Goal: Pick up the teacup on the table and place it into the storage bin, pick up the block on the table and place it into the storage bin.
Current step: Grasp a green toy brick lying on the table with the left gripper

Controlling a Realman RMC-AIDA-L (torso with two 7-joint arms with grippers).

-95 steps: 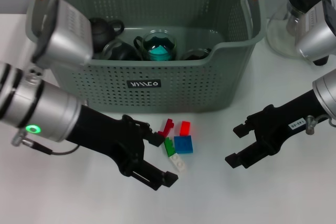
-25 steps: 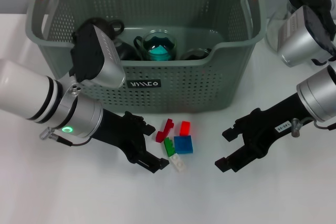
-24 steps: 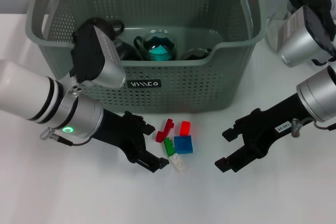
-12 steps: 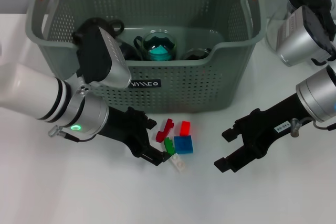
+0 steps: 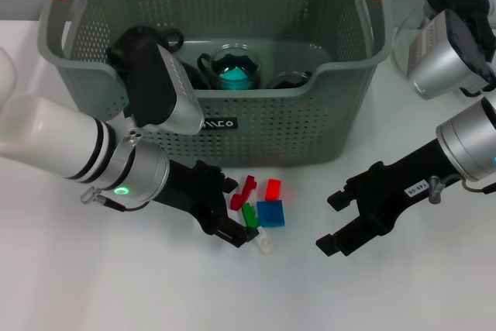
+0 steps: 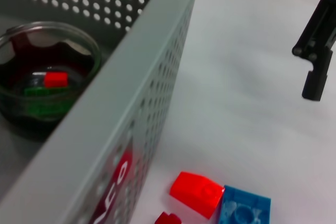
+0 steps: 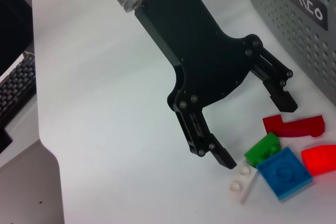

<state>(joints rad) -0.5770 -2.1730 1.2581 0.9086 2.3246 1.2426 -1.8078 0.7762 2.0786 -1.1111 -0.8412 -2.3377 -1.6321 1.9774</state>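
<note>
One storage bin [image 5: 256, 125], five blocks [image 5: 260, 211] on the table, two claws, one glass kettle [image 5: 434, 29]

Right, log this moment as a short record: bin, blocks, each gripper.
bin: grey-green perforated bin at the back of the table, already holding a glass cup and dark teaware
blocks: small cluster on the table in front of the bin: red block, blue block, green block, white block, dark red piece
left gripper: open, low at the cluster's left edge, holding nothing
right gripper: open, over the table right of the blocks, holding nothing
</note>
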